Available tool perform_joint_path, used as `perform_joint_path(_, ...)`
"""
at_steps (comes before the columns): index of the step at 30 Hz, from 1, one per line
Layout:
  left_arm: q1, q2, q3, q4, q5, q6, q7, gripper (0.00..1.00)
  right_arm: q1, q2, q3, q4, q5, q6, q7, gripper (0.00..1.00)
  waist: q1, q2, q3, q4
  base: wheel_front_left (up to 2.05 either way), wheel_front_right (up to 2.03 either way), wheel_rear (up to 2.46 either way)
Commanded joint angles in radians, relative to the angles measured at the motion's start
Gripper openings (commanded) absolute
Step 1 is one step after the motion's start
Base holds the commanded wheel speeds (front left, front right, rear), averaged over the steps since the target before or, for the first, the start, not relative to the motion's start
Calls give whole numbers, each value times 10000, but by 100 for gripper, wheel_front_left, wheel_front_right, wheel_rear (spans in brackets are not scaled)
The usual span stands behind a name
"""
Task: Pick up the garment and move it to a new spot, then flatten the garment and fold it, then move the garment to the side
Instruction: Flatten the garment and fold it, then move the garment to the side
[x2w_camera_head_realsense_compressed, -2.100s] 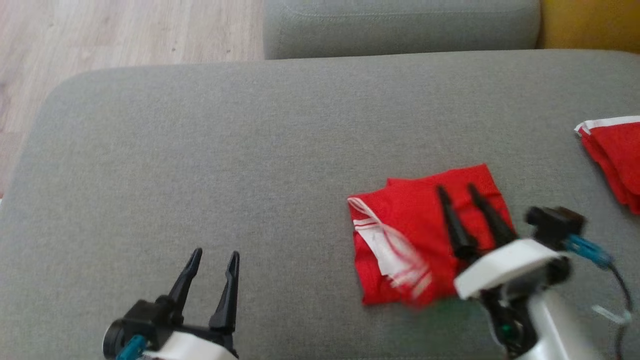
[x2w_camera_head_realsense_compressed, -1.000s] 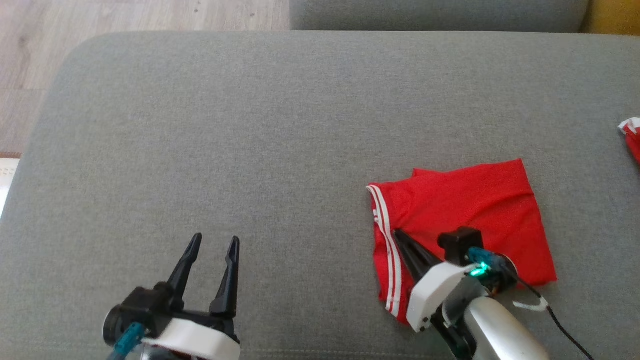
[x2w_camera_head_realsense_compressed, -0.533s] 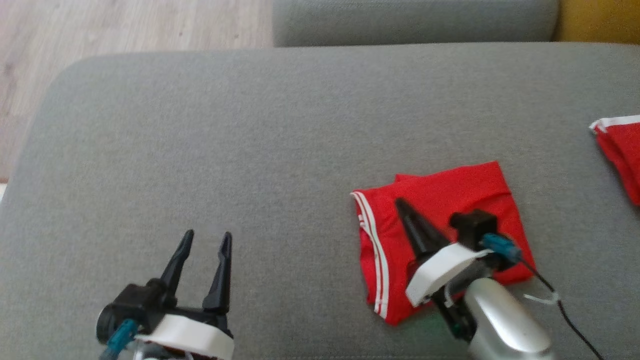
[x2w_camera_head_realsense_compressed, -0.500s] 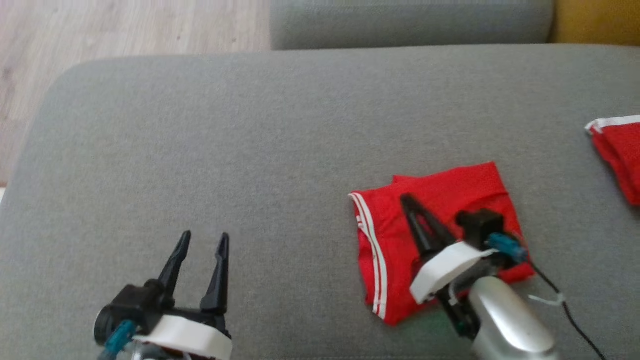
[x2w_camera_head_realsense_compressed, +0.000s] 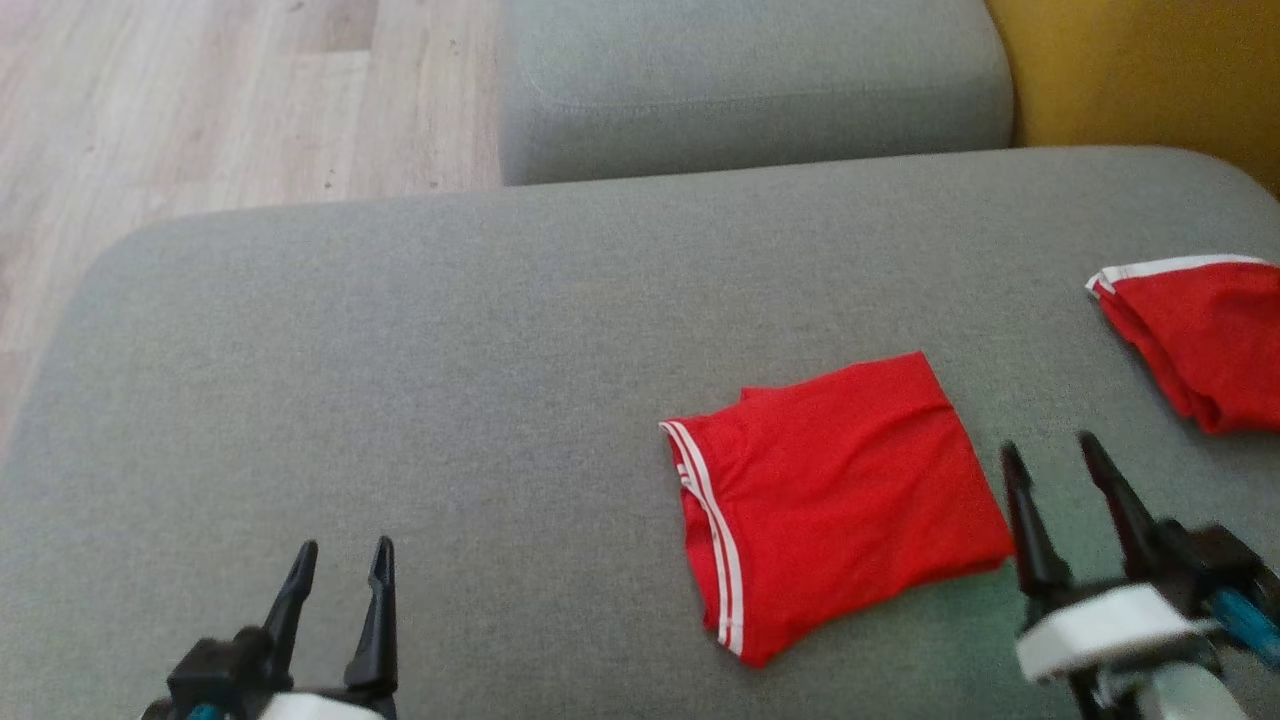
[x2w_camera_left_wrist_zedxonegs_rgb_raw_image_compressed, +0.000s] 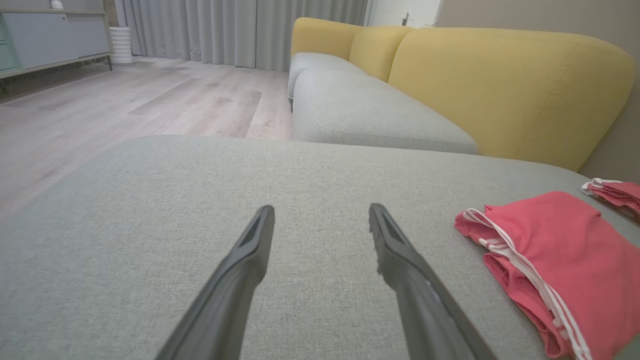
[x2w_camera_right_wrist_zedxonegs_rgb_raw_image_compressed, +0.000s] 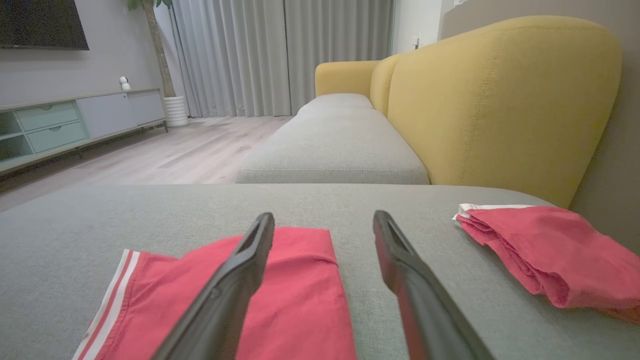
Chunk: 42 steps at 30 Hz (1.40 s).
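The grey seat cushion (x2w_camera_head_realsense_compressed: 400, 330) is carrying everything here. The red garment (x2w_camera_head_realsense_compressed: 840, 490) is lying on its right-hand half, already folded into a compact, nearly square packet. Its white-striped hem (x2w_camera_head_realsense_compressed: 710, 520) is running down the left edge. A second red garment (x2w_camera_head_realsense_compressed: 1200, 340) is sitting well apart from it at the cushion's far right. Judging by that, the folding is looking done and the step in hand is shifting the packet to the side.

The right gripper (x2w_camera_head_realsense_compressed: 1049, 445) is hovering just beside the packet's right edge, its jaws standing wide apart and holding nothing. In its own wrist view one finger (x2w_camera_right_wrist_zedxonegs_rgb_raw_image_compressed: 232, 282) is overlapping the red cloth, though whether it is touching the fabric or hanging above it is hard to tell. The left gripper (x2w_camera_head_realsense_compressed: 345, 546) is hanging near the cushion's front left, well apart from the cloth, its jaws likewise spread and empty.

To move the packet well, the right gripper is probably needing to come in low at a folded edge and pinch every layer together. Taking the top sheet alone is risking the packet opening as it lifts. The landing spot should be near the second garment without overlapping it. The near corner (x2w_camera_head_realsense_compressed: 752, 645), where the striped layers are ending, is looking likeliest to drag or peel.
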<state>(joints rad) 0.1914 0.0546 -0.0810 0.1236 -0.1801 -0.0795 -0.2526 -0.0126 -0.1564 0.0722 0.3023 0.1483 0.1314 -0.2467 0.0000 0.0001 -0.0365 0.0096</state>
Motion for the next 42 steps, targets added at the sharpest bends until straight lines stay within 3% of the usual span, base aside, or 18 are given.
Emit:
perform_joint_path(1, -180, -43, 460, -255, 66, -35, -91, 100, 93, -251, 21, -414, 185, -7, -120, 100, 0, -1, -117, 54, 0, 0, 0)
perform_joint_path(9, 63, -43, 768, -124, 80, -119, -91, 100, 1345, -217, -353, -291, 332, -7, -147, 100, 0, -1, -382, 308, 0, 0, 0)
perform_joint_path(16, 102, -43, 886, -145, 159, -195, -92, 100, 1379, 50, -234, -377, 300, -7, -149, 100, 0, -1, -395, 388, 0, 0, 0)
perform_joint_path(25, 52, -43, 829, -160, 146, -225, -92, 100, 877, -58, -13, -504, 541, -7, -65, 100, 0, -1, -299, 390, 0, 0, 0)
perform_joint_path(29, -59, -43, 713, -178, 75, -217, -92, 100, -81, -482, -8, -938, 1396, -7, 1636, 100, 0, -1, -79, 401, 0, 0, 0)
perform_joint_path(33, -249, -43, 395, -179, -85, -189, -92, 100, -1270, -1357, 271, -1135, 1811, -7, 3791, 100, 0, -1, 254, 466, 0, 0, 0)
perform_joint_path(38, -655, -43, -138, -212, -173, -113, -92, 100, -2395, -1697, 596, -235, 2284, -7, 5961, 100, 0, -1, 771, 786, 0, 0, 0)
perform_joint_path(42, -1058, -43, -404, -201, -218, -100, -92, 100, -2945, -1711, 829, 792, 2671, -7, 7105, 100, 0, -1, 1192, 1071, 0, 0, 0)
